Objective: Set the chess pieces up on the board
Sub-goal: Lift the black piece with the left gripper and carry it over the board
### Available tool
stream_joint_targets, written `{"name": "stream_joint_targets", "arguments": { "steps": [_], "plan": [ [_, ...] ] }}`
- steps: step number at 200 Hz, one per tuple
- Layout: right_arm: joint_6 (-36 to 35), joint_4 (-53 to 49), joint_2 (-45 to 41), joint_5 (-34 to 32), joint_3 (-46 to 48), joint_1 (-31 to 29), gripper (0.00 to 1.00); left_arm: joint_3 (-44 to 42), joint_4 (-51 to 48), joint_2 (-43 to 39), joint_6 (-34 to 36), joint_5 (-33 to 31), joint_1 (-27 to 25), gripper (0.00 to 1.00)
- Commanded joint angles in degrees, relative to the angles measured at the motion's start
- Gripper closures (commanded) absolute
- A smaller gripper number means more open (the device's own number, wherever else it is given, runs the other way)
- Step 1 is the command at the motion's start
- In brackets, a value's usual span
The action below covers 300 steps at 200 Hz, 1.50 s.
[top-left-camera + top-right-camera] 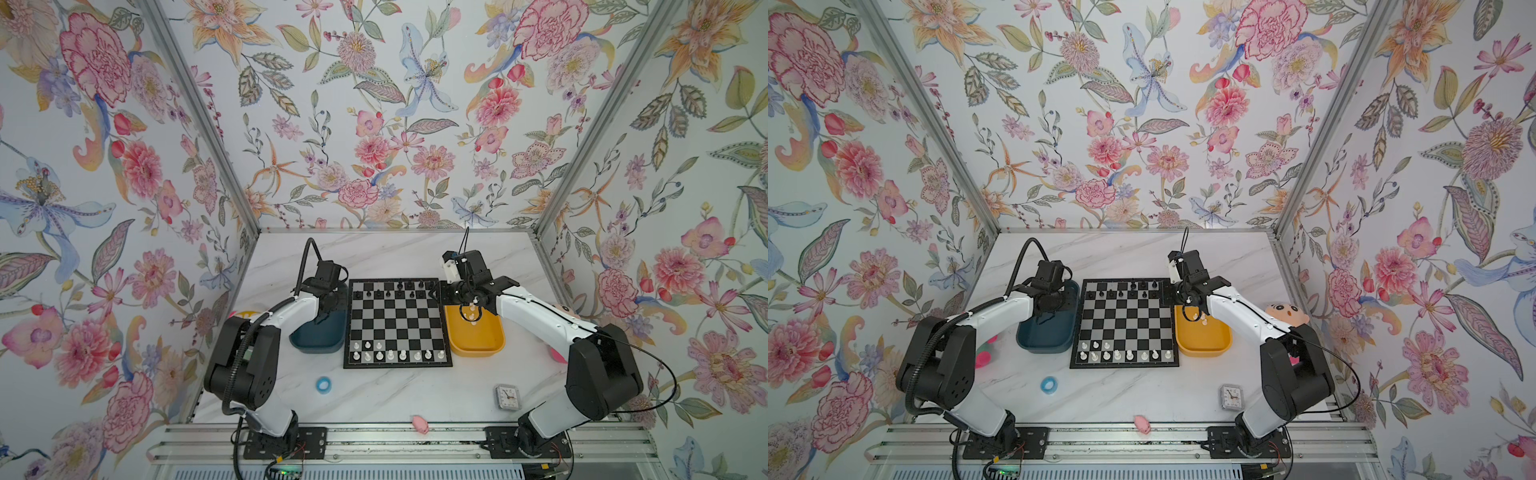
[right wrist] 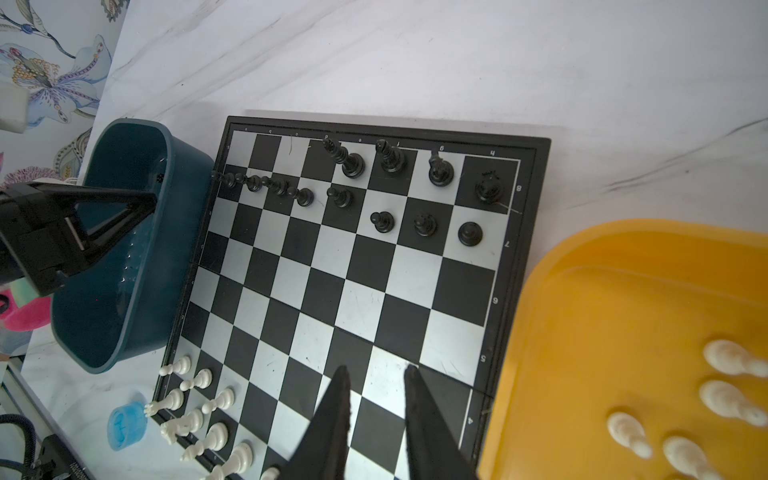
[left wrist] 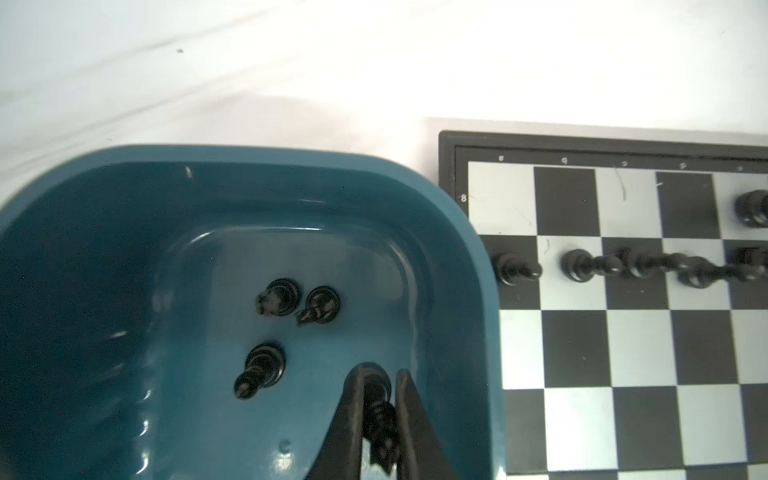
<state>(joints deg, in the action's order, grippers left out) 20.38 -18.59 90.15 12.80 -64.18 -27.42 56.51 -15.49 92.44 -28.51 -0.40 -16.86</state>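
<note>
Currently your left gripper (image 3: 380,374) is down inside the teal bin (image 3: 124,249), jaws clenched on a black piece (image 3: 380,415). Both fingers (image 3: 351,419) press its sides. Whether its base rests on the bin floor or has lifted off it, you cannot tell from this view. Three other black pieces (image 3: 280,301) sit loose on the bin floor near it, apart from the jaws.

Your right gripper (image 2: 377,370): jaws parted a little, nothing between them. In the right wrist view they show against the board's squares. In both top views that wrist hangs over the far end of the same bin.

Board (image 1: 395,320): flat on the surface (image 1: 374,399), with the teal bin just beside its left border and the yellow bin just beside its right.

Far side of the board: a row of black pawns (image 2: 382,221) on the second rank. Four taller black men (image 2: 390,158) stand behind them, on the half toward the yellow bin.

Near side: eight white pieces (image 1: 390,355) stand along the nearest row. Three white pawns (image 1: 368,345) stand one row in, at the teal-bin end.

Yellow bin: four white pawns (image 2: 731,401) show in the right wrist view, grouped close together. You cannot tell whether they stand or lie.

Elsewhere on the surface, nearer your arm bases: a blue ring (image 1: 323,384), a small clock (image 1: 508,397) and a small pink object (image 1: 420,424), all well apart from the board.
</note>
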Motion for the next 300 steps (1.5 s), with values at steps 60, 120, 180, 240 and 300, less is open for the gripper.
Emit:
{"name": "stream_joint_targets", "arguments": {
  "steps": [60,120,180,240,300],
  "plan": [
    [-0.29,-0.83,1.29,-0.41,-2.15,-0.62,0.75,5.27,-3.2,-8.29,0.05,-0.38,-0.26,0.89],
    [-0.43,-0.98,0.76,-0.83,-1.75,-0.53,0.75,11.85,-1.83,-3.88,0.66,1.96,-3.94,0.88],
    [-0.26,-1.1,-0.08,-1.28,-0.86,-0.35,0.75,17.64,0.25,4.92,0.91,5.6,-7.58,0.88],
    [0.02,-1.44,-1.88,-2.32,0.81,0.07,0.75,26.53,-0.13,14.95,2.3,8.72,-10.55,0.88],
    [0.12,-1.54,-2.18,-2.6,1.39,0.52,0.75,31.18,-1.64,21.72,2.62,9.73,-12.45,0.88]
  ]
}}
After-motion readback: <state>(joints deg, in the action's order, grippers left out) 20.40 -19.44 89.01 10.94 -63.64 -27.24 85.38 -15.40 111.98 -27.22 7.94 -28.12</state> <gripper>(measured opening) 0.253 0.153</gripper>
